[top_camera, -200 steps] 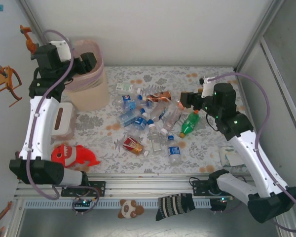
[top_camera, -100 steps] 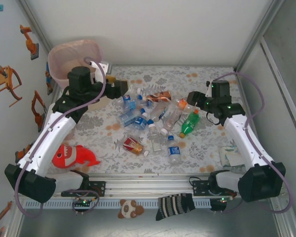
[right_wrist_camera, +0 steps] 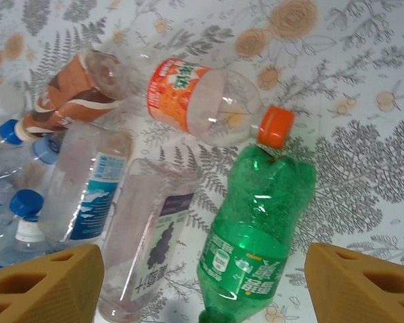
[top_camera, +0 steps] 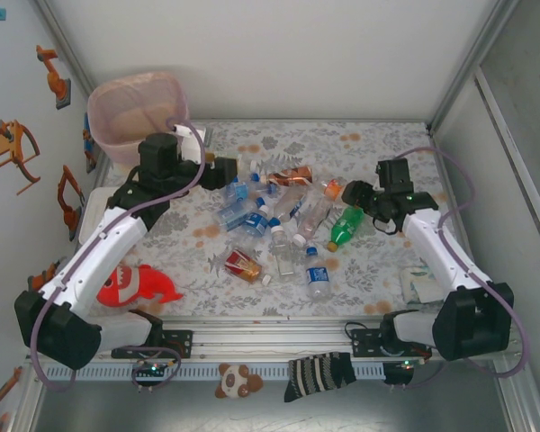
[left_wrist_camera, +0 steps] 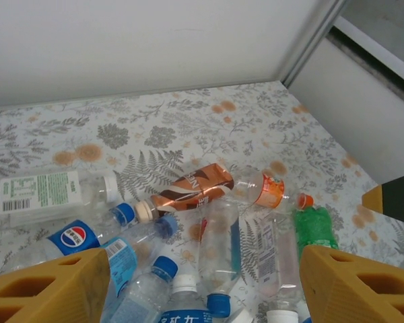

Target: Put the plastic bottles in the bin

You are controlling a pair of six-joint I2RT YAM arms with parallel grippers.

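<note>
Orange-fingered, the left pincer (left_wrist_camera: 202, 286) and the right pincer (right_wrist_camera: 202, 282) both gape wide, holding and touching nothing, above the plastic bottles (top_camera: 272, 221) strewn across the middle of the desk (top_camera: 387, 263), with the bin (top_camera: 126, 112) at its far left corner.

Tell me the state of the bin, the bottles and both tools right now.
bin, upright, lined, top open.
bottles, lying in a heap on the table, none gripped.
green bottle, on its side.
orange-label bottle, on its side, cap on.
left tool, open, empty, above the heap.
right tool, open, empty, above the green bottle.
</note>
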